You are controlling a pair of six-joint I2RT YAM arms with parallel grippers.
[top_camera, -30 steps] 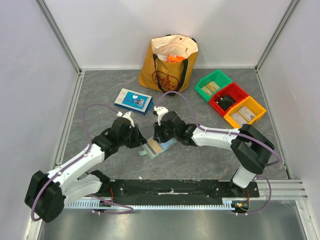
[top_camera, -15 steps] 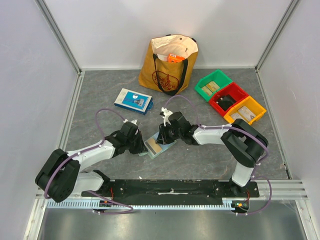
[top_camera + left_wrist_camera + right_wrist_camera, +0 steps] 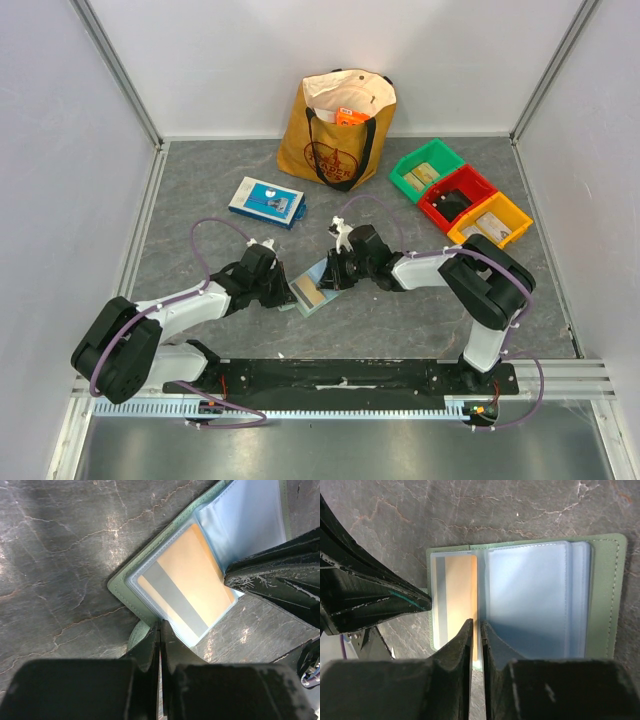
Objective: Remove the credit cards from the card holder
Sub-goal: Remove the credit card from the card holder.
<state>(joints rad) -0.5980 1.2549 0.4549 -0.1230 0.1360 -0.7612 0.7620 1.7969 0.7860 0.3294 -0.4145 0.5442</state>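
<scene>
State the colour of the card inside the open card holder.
The card is orange with a grey stripe, clearest in the left wrist view.

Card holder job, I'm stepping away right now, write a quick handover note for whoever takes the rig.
Left hand: shut, tips at the edge of the open card holder; whether it pinches the cover is unclear.
Right hand: nearly closed, a narrow slit left, at the inner edge of the orange card; grip unconfirmed.
Things: card holder lies open on the table between both hands; the grey-striped orange card sits inside it.
Done: holder opened.
Left: pull that card out, then check the pale blue pockets.
</scene>
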